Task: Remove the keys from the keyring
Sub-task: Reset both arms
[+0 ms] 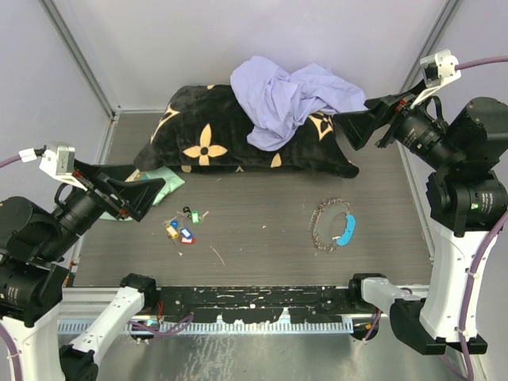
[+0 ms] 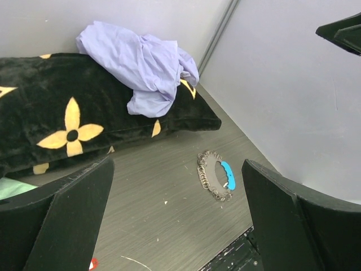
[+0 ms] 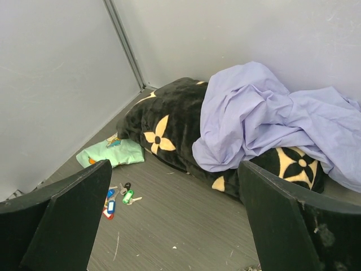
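Keys (image 1: 181, 227) lie in a loose cluster at lower left of the top view, well apart from the keyring (image 1: 333, 225) at centre right. Chain looks bare, so removal is judged complete. Left gripper (image 1: 149, 195) and right gripper (image 1: 350, 132) hover, jaws wide, holding nothing.

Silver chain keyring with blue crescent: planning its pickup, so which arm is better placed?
Probably right: the silver chain keyring lies on that arm's side; the open left hand is farther off.

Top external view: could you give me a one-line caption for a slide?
Left gripper and right gripper open; keys lie apart from the keyring on the table.
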Robot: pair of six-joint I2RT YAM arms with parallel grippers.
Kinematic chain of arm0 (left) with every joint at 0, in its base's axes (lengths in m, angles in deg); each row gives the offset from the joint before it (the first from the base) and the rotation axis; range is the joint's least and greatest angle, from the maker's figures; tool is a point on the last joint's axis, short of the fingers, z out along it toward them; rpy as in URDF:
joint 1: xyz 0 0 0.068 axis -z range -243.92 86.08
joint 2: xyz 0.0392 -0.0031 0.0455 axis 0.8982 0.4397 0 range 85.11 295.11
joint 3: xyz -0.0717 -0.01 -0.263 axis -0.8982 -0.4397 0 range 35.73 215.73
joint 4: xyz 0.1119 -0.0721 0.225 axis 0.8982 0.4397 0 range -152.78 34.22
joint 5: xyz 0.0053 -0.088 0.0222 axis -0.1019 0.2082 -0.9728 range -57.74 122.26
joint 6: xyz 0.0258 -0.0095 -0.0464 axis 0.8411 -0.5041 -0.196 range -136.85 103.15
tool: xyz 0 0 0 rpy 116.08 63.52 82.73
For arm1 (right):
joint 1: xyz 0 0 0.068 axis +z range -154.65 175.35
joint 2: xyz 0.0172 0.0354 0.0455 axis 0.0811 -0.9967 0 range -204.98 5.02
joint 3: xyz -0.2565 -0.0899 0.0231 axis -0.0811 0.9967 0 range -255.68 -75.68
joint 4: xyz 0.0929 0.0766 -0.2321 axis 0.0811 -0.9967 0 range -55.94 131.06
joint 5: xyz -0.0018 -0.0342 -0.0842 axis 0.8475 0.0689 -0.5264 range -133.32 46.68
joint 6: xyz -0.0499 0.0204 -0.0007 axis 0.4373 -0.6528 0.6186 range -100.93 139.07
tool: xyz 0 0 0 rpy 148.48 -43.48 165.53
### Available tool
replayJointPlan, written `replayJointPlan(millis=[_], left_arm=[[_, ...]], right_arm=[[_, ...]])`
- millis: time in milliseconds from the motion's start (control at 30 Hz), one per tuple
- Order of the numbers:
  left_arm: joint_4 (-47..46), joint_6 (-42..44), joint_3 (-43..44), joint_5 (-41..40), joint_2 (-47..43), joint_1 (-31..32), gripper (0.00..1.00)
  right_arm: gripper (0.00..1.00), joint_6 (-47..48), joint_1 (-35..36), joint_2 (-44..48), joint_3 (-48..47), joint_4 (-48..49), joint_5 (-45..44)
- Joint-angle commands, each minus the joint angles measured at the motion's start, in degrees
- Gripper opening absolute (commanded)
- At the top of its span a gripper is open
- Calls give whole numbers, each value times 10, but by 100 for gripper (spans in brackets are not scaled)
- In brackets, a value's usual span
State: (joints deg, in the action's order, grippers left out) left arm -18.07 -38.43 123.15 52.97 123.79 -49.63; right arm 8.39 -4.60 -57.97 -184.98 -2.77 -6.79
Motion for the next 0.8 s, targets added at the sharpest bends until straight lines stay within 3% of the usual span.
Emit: replayJointPlan(millis=[0,767], left_arm=[[-28,-5,-5,14,-7,3,98],[-26,8,-24,12,-13,6,98]], right_arm=[[100,-4,-5,4,-1,15,3],[100,3,-10,7,14,16,32]])
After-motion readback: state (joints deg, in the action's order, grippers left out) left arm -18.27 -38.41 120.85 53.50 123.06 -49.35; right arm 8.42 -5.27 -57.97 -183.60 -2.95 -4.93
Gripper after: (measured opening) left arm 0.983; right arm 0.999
